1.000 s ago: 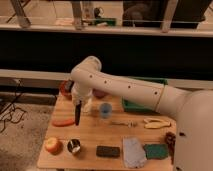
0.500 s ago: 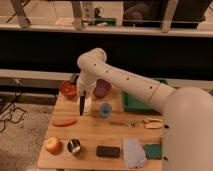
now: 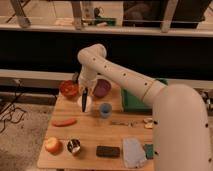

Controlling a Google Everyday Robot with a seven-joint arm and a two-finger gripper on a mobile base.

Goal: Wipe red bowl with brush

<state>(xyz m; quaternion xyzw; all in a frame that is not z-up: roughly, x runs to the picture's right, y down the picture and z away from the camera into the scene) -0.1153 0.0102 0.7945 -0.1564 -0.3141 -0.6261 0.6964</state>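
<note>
Hanging just beside the red bowl (image 3: 69, 89), the brush (image 3: 85, 96) is pinched in the gripper (image 3: 81, 84) above it — its tip sits nearer the white cup (image 3: 86, 104), so a sweep could miss the bowl or topple the cup.

The bench (image 3: 95, 129) was viewed from above, over the robot's arm (image 3: 125, 80), looking forward and down at moderate range; the tool (image 3: 84, 91) was seen over its far-left part.

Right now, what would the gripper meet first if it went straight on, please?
Pointing down, the gripper holds the brush; its tip would probably meet the small white cup beside the red bowl first, depth being unclear.
</note>
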